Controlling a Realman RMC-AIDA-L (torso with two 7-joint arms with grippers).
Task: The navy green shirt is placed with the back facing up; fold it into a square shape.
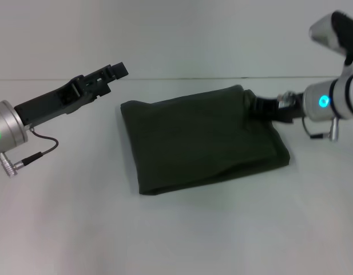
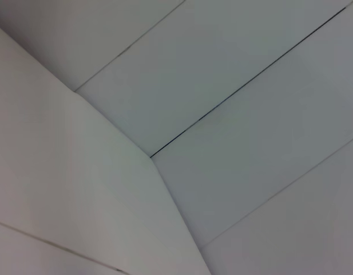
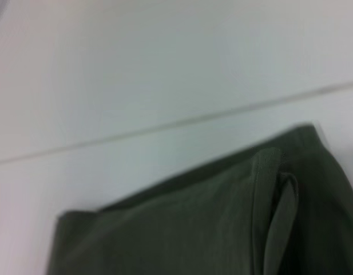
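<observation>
The navy green shirt (image 1: 202, 137) lies folded into a rough rectangle in the middle of the white table, plain side up, with no letters showing. My right gripper (image 1: 253, 106) is low at the shirt's far right edge, touching the cloth where the corner is slightly raised. The right wrist view shows the shirt's folded edge and a hem (image 3: 273, 217) from close up. My left gripper (image 1: 119, 70) is held in the air to the left of the shirt, beyond its far left corner, and is apart from it.
The white table (image 1: 176, 240) ends at a back edge (image 1: 182, 78) against a pale wall. The left wrist view shows only pale panels with seams (image 2: 245, 91).
</observation>
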